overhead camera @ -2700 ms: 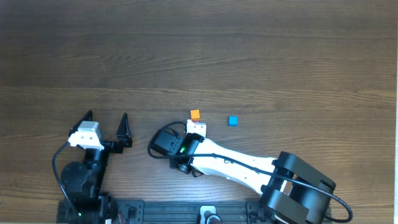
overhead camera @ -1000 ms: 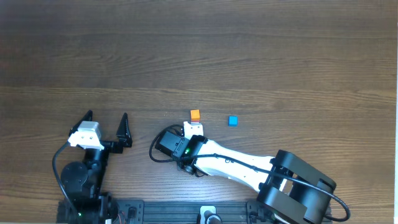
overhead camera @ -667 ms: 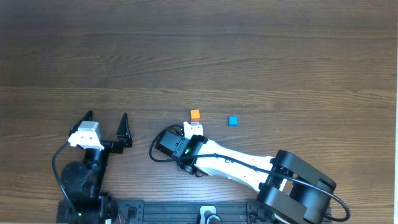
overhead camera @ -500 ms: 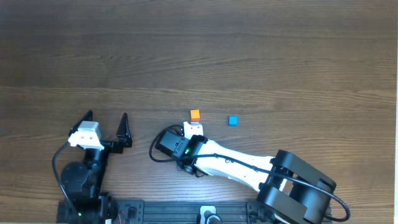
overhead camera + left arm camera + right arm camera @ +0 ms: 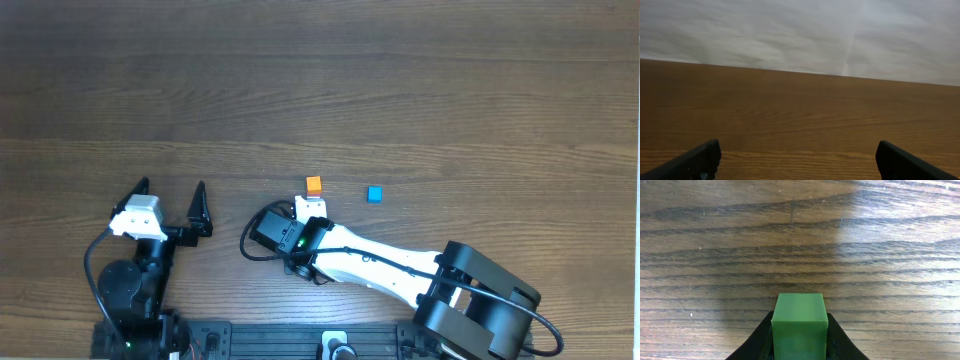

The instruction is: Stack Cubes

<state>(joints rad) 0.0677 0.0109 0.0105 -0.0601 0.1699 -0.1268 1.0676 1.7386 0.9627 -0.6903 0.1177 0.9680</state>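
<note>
Altogether 4 cubes show: 1 green cube (image 5: 800, 317), 1 orange cube (image 5: 314, 185), 1 red cube and 1 blue cube (image 5: 374, 194), all small next to the 2 arms. The green cube sits between the 2 dark fingers (image 5: 765, 330) of the right gripper (image 5: 314, 206), which is clamped on its 2 opposite sides, so that cube's top face and front edge stand clear of the fingertips in the right wrist view. Below and beyond it lies the bare grain of the wooden table (image 5: 400, 80); whether the green cube's underside touches the wood cannot be told. From above, the right gripper's white head lies just beside the orange cube, on the side nearer the arm bases, and the right arm reaches in from the lower right corner across the middle. The orange cube rests on top of the red cube and the blue cube rests flat on the table, single and unstacked, near one another but apart, with the blue 1 to the right of the orange 1. The left gripper (image 5: 171, 187) is near its own base at the left, well apart from all 4 cubes, its 2 black fingers spread wide with nothing between them but bare wood.
</note>
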